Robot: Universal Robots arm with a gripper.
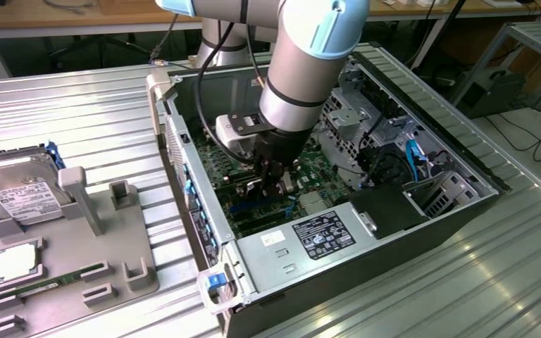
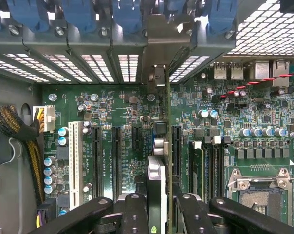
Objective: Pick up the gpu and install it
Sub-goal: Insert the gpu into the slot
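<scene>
**A:** Nearest the lens, the black jointed fingers [image 2: 135,214] are pinched narrow on the gpu [image 2: 156,178], a thin dark card seen edge-on, with a silver metal end bracket.

**B:** So the pick-up is done. Where is the card?

**A:** Inside the open grey metal computer case [image 1: 458,218], upright over the long black slots of the green motherboard [image 2: 113,122], bracket toward the rear vents.

**B:** Seated?

**A:** I can't tell. I'd judge the install unfinished, as the card isn't released.

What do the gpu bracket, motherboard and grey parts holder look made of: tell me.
gpu bracket: bare metal, probably steel; dull silver sheen.
Motherboard: green circuit-board laminate, matte, soldered parts.
Grey parts holder: likely plastic; uniform matte grey, blocky moulded posts.
</scene>
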